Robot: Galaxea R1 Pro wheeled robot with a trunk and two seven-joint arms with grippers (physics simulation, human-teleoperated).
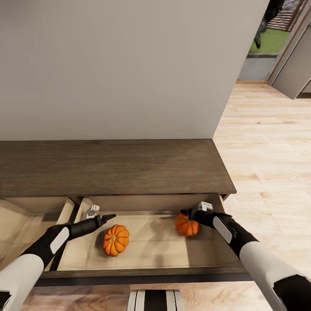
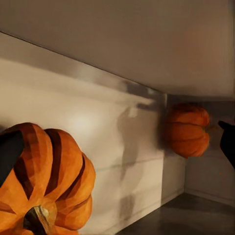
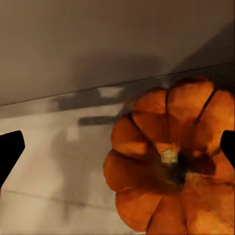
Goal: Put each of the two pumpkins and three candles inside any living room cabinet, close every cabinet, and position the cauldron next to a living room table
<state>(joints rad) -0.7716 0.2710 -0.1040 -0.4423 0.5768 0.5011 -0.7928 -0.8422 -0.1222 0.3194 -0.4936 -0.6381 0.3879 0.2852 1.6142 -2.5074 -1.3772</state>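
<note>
Two pumpkins sit inside the open drawer of the cabinet (image 1: 112,166) right now! From the head camera, the nearer pumpkin (image 1: 115,239) rests on the pale drawer floor toward the drawer's 9 o'clock side, stem facing forward. The second pumpkin (image 1: 186,225) is over at 3 o'clock, a little short of the right end of the drawer.

The left gripper (image 1: 108,217) pokes in from the left, its dark tip just above and beside the nearer pumpkin, at that pumpkin's 11 o'clock; it has hold of nothing, though how wide its fingers stand I cannot tell. Its wrist camera catches that pumpkin (image 2: 46,181) huge and close, the other one (image 2: 187,129) further along the drawer wall.

The right gripper (image 1: 189,214) hovers at the second pumpkin's 12 o'clock, touching or nearly so. Its wrist camera shows the fingers spread wide at both picture edges, the pumpkin (image 3: 171,161) lying between them, with no contact visible.
</note>
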